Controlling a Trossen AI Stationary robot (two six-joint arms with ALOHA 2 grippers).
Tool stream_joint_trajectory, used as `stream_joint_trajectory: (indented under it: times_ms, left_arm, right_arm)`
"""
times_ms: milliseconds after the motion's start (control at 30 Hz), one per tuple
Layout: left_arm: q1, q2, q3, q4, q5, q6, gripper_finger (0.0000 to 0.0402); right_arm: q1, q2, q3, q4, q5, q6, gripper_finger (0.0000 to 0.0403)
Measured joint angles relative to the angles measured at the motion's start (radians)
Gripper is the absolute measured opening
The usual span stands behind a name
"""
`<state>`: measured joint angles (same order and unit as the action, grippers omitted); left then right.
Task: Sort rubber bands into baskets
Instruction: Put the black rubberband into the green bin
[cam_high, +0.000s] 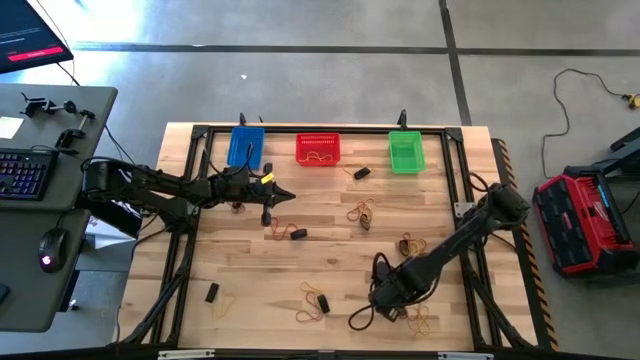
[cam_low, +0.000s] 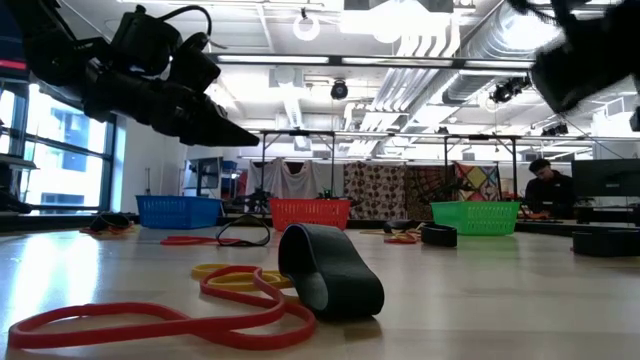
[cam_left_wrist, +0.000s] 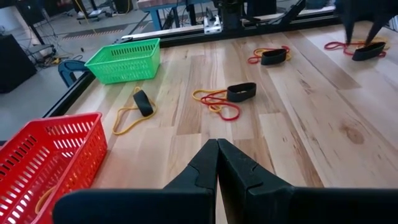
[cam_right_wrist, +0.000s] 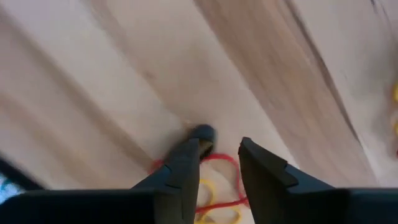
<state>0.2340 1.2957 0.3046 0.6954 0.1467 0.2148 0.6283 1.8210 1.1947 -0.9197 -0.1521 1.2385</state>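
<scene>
Hovering over red rubber band (cam_right_wrist: 231, 163), right tool (cam_right_wrist: 219, 163) parted.

No readable text, labels, brands or numbers on anything in view

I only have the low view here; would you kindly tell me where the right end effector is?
Observer: The right end effector hovers open over a red band, near the table edge opposite the red basket.
Operator: Thank you. Is anything in that basket?
Observer: Yes, thin bands lie in it.
Operator: And the left end effector?
Observer: Its wrist view shows it shut on nothing.
</scene>
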Motion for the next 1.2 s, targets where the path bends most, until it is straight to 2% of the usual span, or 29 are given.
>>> stream_joint_trajectory:
  times_ms: [100,500,833,1200]
  left_arm:
    - [0.000,0.000,0.000,0.007,0.000,-0.011,0.0000]
    - [-0.011,0.000,0.000,0.008,-0.001,-0.080,0.0000]
    - [-0.048,0.000,0.000,0.005,0.000,-0.030,0.0000]
    - [-0.063,0.000,0.000,0.005,0.000,-0.035,0.0000]
  right_arm:
    - [0.000,0.000,-0.046,0.026,-0.042,-0.008,0.0109]
    - [0.000,0.000,-0.061,0.099,-0.025,-0.081,0.0110]
    - [0.000,0.000,-0.064,0.124,-0.014,-0.095,0.0110]
    - [-0.001,0.000,-0.064,0.123,-0.019,-0.173,0.0072]
